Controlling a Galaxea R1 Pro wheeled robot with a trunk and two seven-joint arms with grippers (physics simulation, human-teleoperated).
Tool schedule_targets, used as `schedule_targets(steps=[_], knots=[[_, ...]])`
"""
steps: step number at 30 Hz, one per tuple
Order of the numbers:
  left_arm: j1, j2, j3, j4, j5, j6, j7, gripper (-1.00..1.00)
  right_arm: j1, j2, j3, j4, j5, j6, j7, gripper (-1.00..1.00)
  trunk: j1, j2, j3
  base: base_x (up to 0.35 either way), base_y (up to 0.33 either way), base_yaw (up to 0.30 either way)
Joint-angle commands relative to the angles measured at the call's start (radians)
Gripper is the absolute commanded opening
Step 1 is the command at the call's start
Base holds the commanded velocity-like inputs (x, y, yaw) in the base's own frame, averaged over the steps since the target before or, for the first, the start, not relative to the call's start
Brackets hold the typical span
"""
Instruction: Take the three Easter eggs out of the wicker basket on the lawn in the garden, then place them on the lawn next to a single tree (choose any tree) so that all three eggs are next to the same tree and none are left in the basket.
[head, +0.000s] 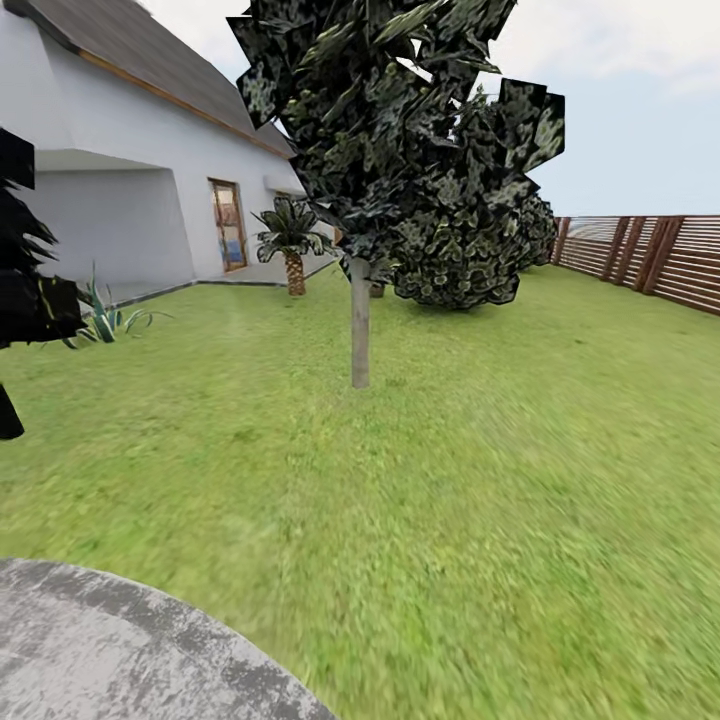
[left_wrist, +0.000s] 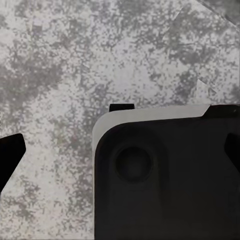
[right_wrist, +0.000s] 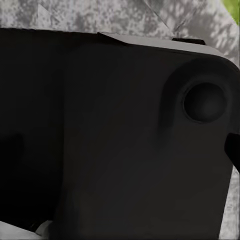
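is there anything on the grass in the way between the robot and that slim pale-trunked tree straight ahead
Nothing visible does. From the grey paved patio edge, open green lawn runs unbroken to the slim pale grey-brown trunk of the tree. The short palm and spiky plant stand off to the side.

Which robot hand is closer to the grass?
Right, probably. The right gripper hangs above the grey patio with lawn showing just beyond; the left gripper hangs above paving all around.
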Motion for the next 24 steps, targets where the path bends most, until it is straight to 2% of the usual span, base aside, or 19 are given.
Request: schedule_targets(steps=[1, 24], knots=[[0.000, 0.000, -0.001, 0.000, -0.001, -0.003, 0.002, 1.00, 0.000, 0.000, 0.007, -0.001, 0.000, -0.002, 0.000, 1.00, 0.001, 0.000, -0.002, 0.337, 0.000, 0.192], [0.000, 0.000, -0.001, 0.000, -0.001, -0.001, 0.001, 1.00, 0.000, 0.000, 0.008, 0.000, 0.009, -0.003, 0.000, 1.00, 0.001, 0.000, -0.025, 0.336, 0.000, 0.181]])
